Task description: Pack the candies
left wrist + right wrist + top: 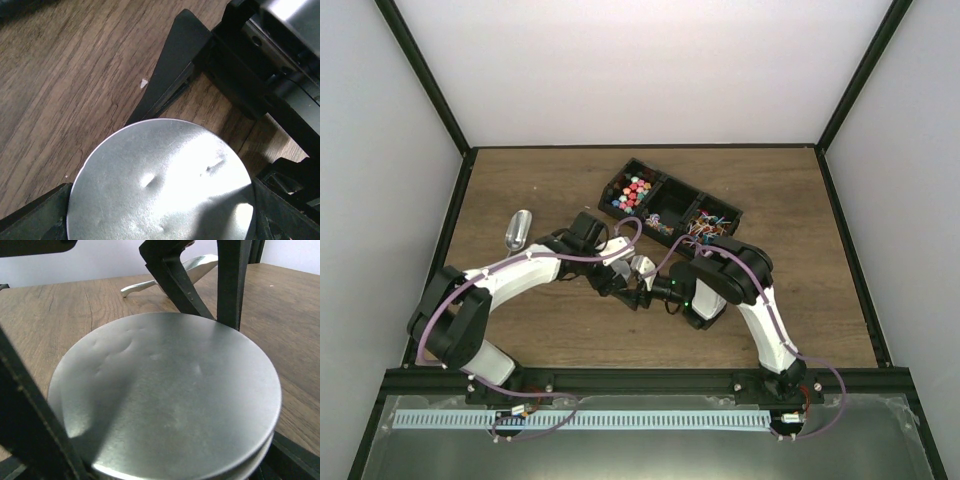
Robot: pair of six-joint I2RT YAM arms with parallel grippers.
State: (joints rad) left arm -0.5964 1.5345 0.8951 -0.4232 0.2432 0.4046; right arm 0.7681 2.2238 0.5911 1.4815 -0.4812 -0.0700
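- My two grippers meet at the middle of the top view. The left gripper (623,278) reaches in from the upper left and the right gripper (652,288) from the right, tips just beside each other.
- Between them is a round metal lid (165,395), dented in places. It fills most of both wrist views.
- Right gripper: my fingers (27,420) stand at the lid's two sides against its rim, holding it at lid width.
- Left gripper: in the right wrist view its two fingers come down at opposite sides of the lid, one at the far edge, one at the near left. They stand at lid width.
- The candies (633,192) lie in a black three-part tray (619,177) at upper centre, apart from the lid. Round ones are in the left part, a few in the middle, wrapped ones at the right.
- My right arm and its purple cable (705,238) overlap the tray's lower right end.
- A metal scoop (518,230) lies on the table (790,300) at the left, just above my left arm.
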